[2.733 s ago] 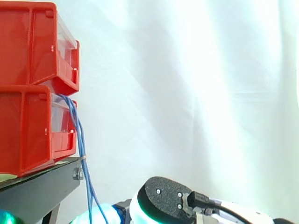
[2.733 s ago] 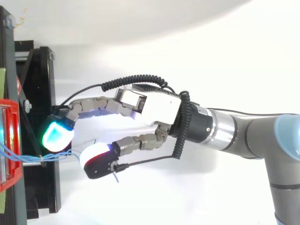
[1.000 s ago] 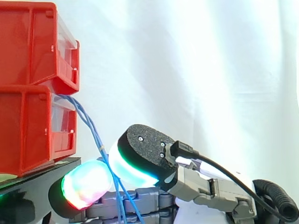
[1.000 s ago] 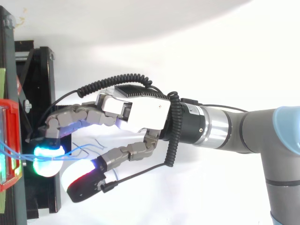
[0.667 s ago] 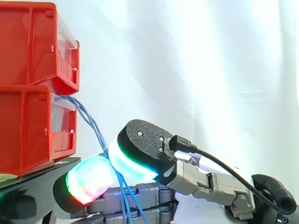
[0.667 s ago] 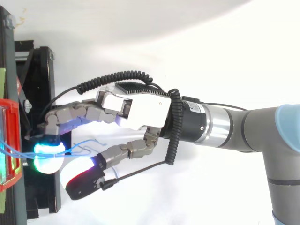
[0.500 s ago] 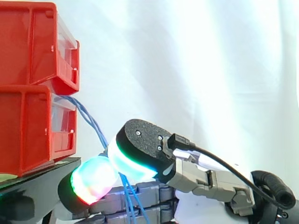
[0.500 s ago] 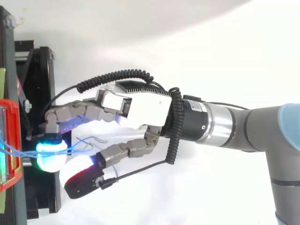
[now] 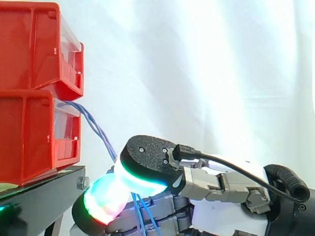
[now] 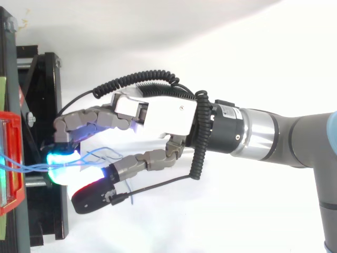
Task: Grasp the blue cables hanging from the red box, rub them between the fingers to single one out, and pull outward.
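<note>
side view
red bins: two stacked at the front edge of the black stand
blue cables: leave the lower bin's front, slant down and outward into the hand, then hang below it
hand: just beside the stand's front edge, thumb and a glowing fingertip pinching the cables
top view
blue cables: run from the red bins across the stand to the pinch, loose ends curling beyond
hand: fingers curled, pads closed on the cables at the stand's front edge

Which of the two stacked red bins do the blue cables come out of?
The lower red bin: the blue cables leave its front; the upper bin has none.
</note>
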You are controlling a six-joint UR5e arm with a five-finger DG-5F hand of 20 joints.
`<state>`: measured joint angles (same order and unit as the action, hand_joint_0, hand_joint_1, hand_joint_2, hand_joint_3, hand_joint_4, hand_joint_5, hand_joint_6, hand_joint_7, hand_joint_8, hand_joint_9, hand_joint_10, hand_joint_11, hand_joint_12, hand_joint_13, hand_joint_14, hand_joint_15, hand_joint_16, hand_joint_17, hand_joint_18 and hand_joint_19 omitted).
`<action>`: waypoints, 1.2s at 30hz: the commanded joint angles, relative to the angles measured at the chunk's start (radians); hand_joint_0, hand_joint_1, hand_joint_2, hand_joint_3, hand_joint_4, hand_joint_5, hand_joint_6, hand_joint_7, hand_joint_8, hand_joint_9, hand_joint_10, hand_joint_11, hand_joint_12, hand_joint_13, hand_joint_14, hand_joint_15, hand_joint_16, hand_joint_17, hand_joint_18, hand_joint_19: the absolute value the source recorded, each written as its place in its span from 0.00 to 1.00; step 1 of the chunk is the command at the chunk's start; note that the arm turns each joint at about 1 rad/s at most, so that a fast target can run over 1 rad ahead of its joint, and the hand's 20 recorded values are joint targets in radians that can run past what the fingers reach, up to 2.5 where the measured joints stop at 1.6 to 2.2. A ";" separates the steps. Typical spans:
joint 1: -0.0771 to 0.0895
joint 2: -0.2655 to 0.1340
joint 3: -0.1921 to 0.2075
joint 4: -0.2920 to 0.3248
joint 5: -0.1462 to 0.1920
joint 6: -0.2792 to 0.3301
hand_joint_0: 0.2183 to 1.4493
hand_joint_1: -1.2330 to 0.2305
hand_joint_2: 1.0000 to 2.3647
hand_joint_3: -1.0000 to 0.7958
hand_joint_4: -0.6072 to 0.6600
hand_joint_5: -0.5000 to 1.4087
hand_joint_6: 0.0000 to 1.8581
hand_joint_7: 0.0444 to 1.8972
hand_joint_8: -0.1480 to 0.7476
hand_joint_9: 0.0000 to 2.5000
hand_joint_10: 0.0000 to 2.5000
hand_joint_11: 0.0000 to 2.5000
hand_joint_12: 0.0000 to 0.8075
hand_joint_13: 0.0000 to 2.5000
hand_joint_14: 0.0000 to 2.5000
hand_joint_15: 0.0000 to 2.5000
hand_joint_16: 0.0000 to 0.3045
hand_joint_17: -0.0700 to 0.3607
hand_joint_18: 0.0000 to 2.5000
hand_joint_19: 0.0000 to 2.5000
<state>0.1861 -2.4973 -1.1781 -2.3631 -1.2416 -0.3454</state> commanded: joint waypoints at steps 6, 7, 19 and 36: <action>-0.010 0.018 0.000 -0.031 0.005 0.042 0.29 0.40 0.01 0.34 0.71 0.22 0.27 0.60 0.47 0.31 0.00 0.08 0.36 0.27 0.01 0.15 0.11 0.34 0.17 0.12; -0.011 0.023 0.000 -0.042 0.005 0.040 0.29 0.40 0.01 0.34 0.71 0.22 0.27 0.60 0.47 0.31 0.00 0.09 0.35 0.27 0.01 0.15 0.11 0.34 0.17 0.12; -0.005 0.064 0.000 -0.128 0.007 0.009 0.28 0.40 0.01 0.34 0.69 0.22 0.27 0.63 0.47 0.31 0.00 0.09 0.36 0.27 0.01 0.15 0.11 0.34 0.16 0.13; -0.036 0.098 0.000 -0.252 0.004 0.013 0.28 0.40 0.01 0.33 0.71 0.22 0.27 0.61 0.47 0.31 0.00 0.08 0.36 0.27 0.01 0.15 0.11 0.34 0.16 0.13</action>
<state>0.1573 -2.4106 -1.1780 -2.5615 -1.2369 -0.3344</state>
